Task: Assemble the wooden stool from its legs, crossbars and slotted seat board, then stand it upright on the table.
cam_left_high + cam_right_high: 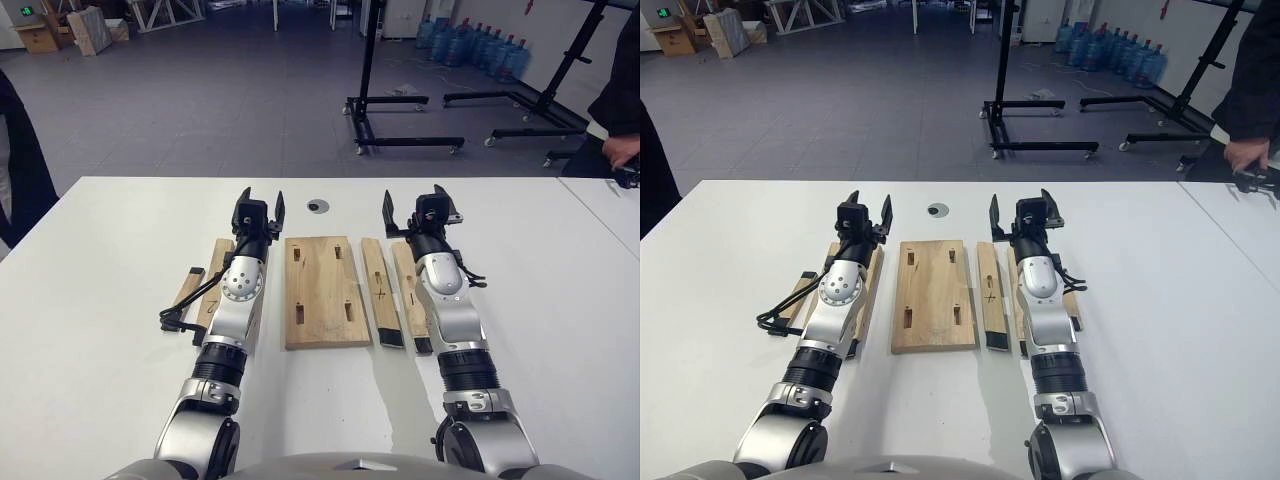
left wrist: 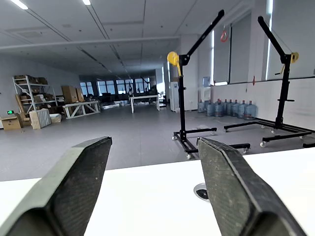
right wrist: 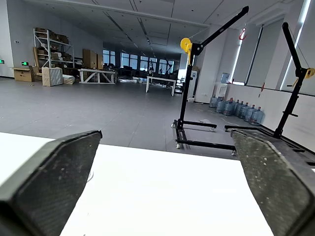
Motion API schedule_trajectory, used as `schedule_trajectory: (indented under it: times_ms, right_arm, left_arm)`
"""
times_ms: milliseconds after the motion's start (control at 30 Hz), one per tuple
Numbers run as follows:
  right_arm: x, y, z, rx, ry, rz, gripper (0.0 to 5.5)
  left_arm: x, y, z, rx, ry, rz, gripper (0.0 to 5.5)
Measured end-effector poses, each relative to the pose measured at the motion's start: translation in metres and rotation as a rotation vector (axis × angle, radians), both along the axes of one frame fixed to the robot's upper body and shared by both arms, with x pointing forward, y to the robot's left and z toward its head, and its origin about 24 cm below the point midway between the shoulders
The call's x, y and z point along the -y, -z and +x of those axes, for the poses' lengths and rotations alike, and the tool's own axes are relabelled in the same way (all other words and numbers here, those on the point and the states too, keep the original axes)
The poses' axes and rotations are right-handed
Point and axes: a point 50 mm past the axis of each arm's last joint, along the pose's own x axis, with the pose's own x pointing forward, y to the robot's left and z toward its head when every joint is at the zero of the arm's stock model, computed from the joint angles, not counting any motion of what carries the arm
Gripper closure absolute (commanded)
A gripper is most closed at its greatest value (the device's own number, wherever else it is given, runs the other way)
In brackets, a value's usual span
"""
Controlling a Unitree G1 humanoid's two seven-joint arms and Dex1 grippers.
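The slotted seat board (image 1: 321, 291) lies flat in the middle of the white table (image 1: 90, 330), between my two arms. Two long wooden pieces (image 1: 379, 290) lie just right of it, partly under my right arm. More wooden pieces (image 1: 212, 275) lie left of the board, partly under my left arm. My left gripper (image 1: 261, 205) hovers open past the board's far left corner, holding nothing. My right gripper (image 1: 416, 206) stands open beyond the right-hand pieces, also holding nothing. In the left wrist view both fingers (image 2: 66, 191) are spread over bare table.
A round grommet hole (image 1: 318, 206) sits in the table beyond the board. A black cable (image 1: 176, 318) loops beside my left forearm. Black wheeled stands (image 1: 400, 120) and water bottles stand on the floor behind. A second table (image 1: 615, 205) adjoins at the right.
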Motion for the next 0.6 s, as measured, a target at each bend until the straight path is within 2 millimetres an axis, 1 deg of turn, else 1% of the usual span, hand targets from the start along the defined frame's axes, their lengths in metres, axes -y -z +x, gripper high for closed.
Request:
schedule_trajectory:
  times_ms: [133,333,600]
  right_arm:
    - [-0.0019,0.0,-0.0001,0.002,-0.013,0.0,0.64]
    - [-0.0037,0.0006,-0.0006,-0.001,-0.024,0.022,0.64]
    - [-0.0055,0.0034,-0.0023,-0.01,-0.042,0.028,0.64]
  left_arm:
    - [-0.0002,0.0021,0.0002,-0.002,-0.005,-0.022,2.33]
    - [-0.0071,0.0043,0.0027,-0.039,-0.021,-0.066,2.33]
    - [-0.0036,0.0014,0.0019,-0.019,0.013,-0.074,2.33]
